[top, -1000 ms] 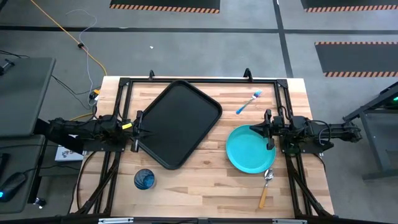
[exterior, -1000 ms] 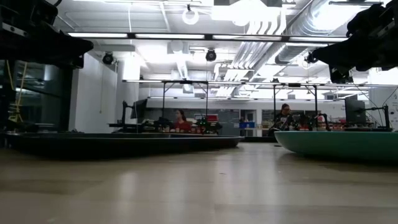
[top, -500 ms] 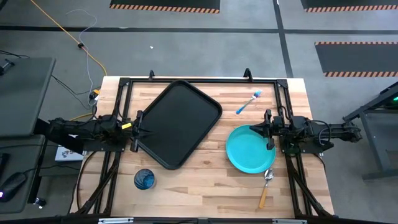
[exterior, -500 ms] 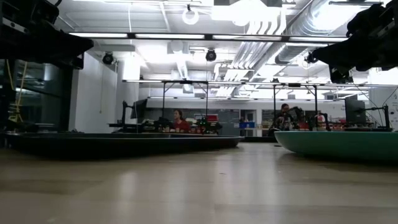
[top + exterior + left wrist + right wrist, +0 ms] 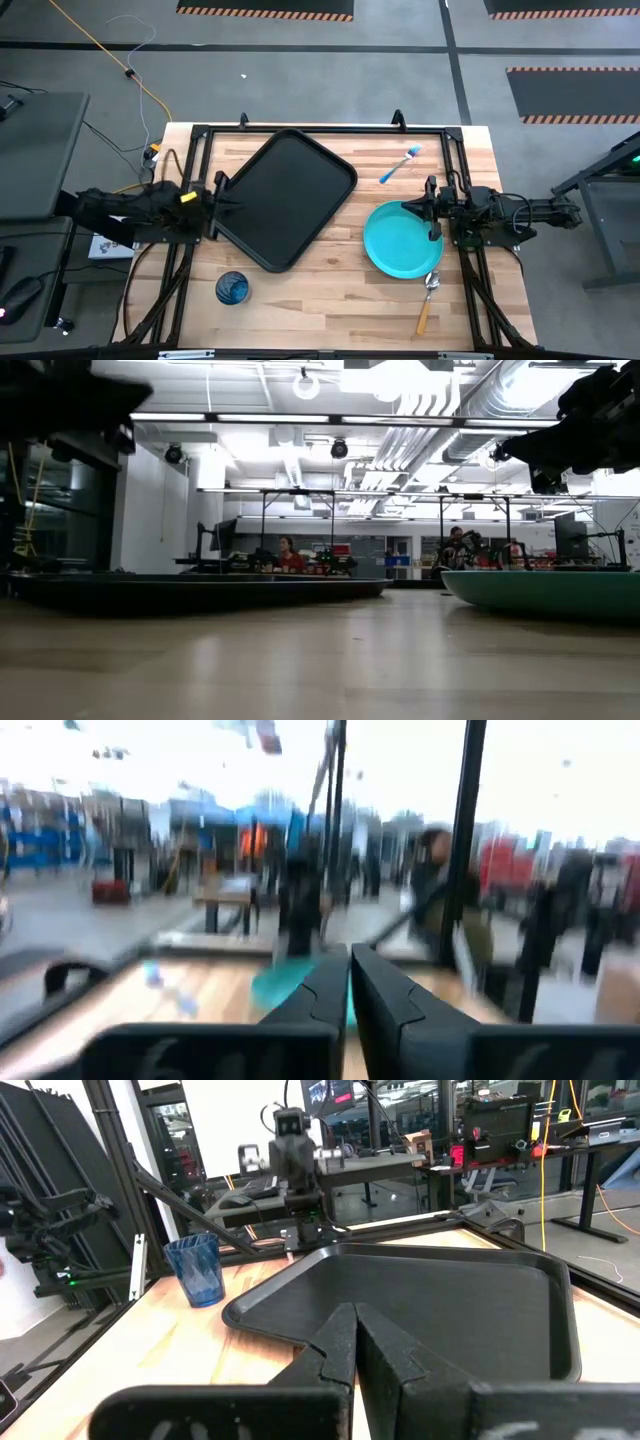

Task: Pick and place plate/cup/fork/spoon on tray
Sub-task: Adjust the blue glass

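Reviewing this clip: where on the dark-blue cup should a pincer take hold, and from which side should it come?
Probably from above, one finger inside and one outside the rim. The cup stands upright with its mouth open near the table's front-left corner, apart from the tray, so nothing crowds it. The left pincer, shut at the tray's edge, is the nearer; the right pincer, shut, sits over the plate.

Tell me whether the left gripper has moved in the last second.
Yes. In the high view the left gripper has pulled back toward the table's left edge, away from the tray, whose left corner it overlapped before. The tray has stayed put.
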Motion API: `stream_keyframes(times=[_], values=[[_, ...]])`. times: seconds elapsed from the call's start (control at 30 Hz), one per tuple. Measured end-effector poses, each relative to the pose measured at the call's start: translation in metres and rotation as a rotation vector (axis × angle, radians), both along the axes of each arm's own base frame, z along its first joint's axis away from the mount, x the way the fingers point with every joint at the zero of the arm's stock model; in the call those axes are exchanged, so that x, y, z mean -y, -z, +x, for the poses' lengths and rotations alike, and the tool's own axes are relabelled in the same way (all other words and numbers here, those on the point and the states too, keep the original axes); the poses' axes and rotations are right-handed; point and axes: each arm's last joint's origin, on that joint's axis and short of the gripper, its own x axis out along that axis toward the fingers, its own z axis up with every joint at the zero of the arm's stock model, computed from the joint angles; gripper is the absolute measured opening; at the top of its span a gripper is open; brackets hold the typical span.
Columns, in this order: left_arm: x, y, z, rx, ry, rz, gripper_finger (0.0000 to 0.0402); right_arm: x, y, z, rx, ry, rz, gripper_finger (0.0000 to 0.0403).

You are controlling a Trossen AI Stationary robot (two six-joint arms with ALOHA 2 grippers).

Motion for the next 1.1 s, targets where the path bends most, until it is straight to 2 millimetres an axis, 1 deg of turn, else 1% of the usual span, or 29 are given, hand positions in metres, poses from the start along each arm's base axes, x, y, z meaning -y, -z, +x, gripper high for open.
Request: stream_keyframes(times=[0.07,0.13,0.2,0.27,0.33,0.4,0.47,0.53,0.6,0.67,0.77,0.83,0.93,1.1], values=[[0.001,-0.013,0.001,0.008,0.017,-0.005,0.0041,0.000,0.000,0.000,0.000,0.000,0.000,0.0000],[0.003,-0.028,0.005,-0.023,0.044,-0.005,0.0074,0.000,0.000,0.000,0.000,0.000,0.000,0.0000],[0.007,-0.043,0.014,-0.092,0.076,0.001,0.0110,0.000,0.000,0.000,-0.001,0.000,0.000,0.0000],[0.015,-0.057,0.027,-0.201,0.139,0.007,0.0147,0.000,0.000,0.000,0.000,0.000,0.000,0.0000],[0.026,-0.070,0.041,-0.336,0.237,0.016,0.0179,0.000,0.000,0.000,-0.001,0.000,0.000,0.0000],[0.041,-0.079,0.054,-0.468,0.346,0.045,0.0202,0.000,0.000,0.000,0.000,0.000,0.000,0.0000],[0.059,-0.084,0.065,-0.610,0.438,0.069,0.0215,0.000,0.000,0.000,-0.001,0.000,0.000,0.0000],[0.079,-0.090,0.072,-0.735,0.506,0.081,0.0219,0.000,0.000,0.000,0.000,0.000,0.000,0.0000],[0.097,-0.091,0.076,-0.880,0.537,0.090,0.0219,0.000,0.000,0.000,0.000,0.000,0.000,0.0000],[0.113,-0.088,0.077,-1.020,0.523,0.100,0.0216,0.000,0.000,0.000,0.000,0.000,0.000,0.0000],[0.134,-0.086,0.077,-1.151,0.485,0.142,0.0214,0.000,0.000,0.000,0.000,0.000,0.000,0.0000],[0.144,-0.080,0.075,-1.225,0.442,0.186,0.0213,0.000,0.000,0.000,-0.001,0.000,0.000,0.0000],[0.152,-0.072,0.072,-1.305,0.360,0.271,0.0213,0.000,0.000,0.000,-0.001,0.000,0.000,0.0000],[0.156,-0.060,0.071,-1.343,0.236,0.415,0.0213,0.000,0.000,0.000,0.000,0.000,0.000,0.0000]])
